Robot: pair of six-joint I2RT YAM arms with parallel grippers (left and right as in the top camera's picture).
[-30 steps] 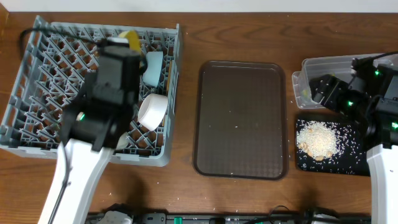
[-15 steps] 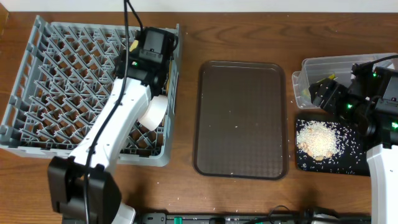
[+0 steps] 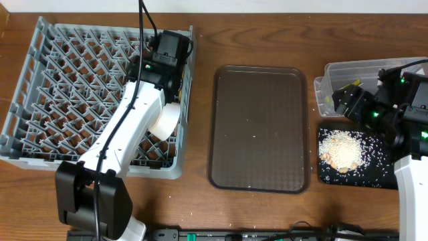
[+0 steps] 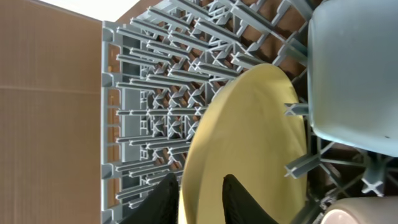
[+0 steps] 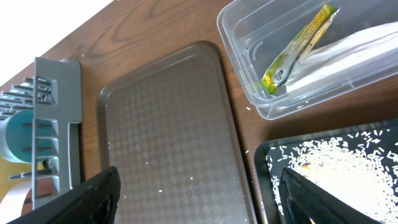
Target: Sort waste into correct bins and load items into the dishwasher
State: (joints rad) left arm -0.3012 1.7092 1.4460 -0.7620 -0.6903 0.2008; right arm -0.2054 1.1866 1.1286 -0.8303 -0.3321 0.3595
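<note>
The grey dish rack (image 3: 60, 100) fills the left of the table. My left gripper (image 4: 202, 196) is at its back right corner and is opening around the rim of the yellow plate (image 4: 249, 137), which stands upright between the pegs. The light blue bowl (image 4: 354, 74) sits next to the plate, and the white bowl (image 3: 164, 120) lies on its side nearer the front. My right gripper (image 5: 199, 205) is open and empty, above the gap between the brown tray and the bins. The clear tub (image 3: 354, 73) holds the wrapper (image 5: 298, 43) and the napkin (image 5: 357, 50). Rice (image 3: 340, 150) lies on the black tray (image 3: 374, 177). No chopsticks show.
A large dark brown serving tray (image 3: 261, 127) lies in the middle, with a few rice grains on it. Loose grains also lie on the wood in front of it. My left arm stretches over the right side of the rack.
My left arm has dropped from high above the rack down into its back right corner with the yellow plate. My right arm has barely moved.
</note>
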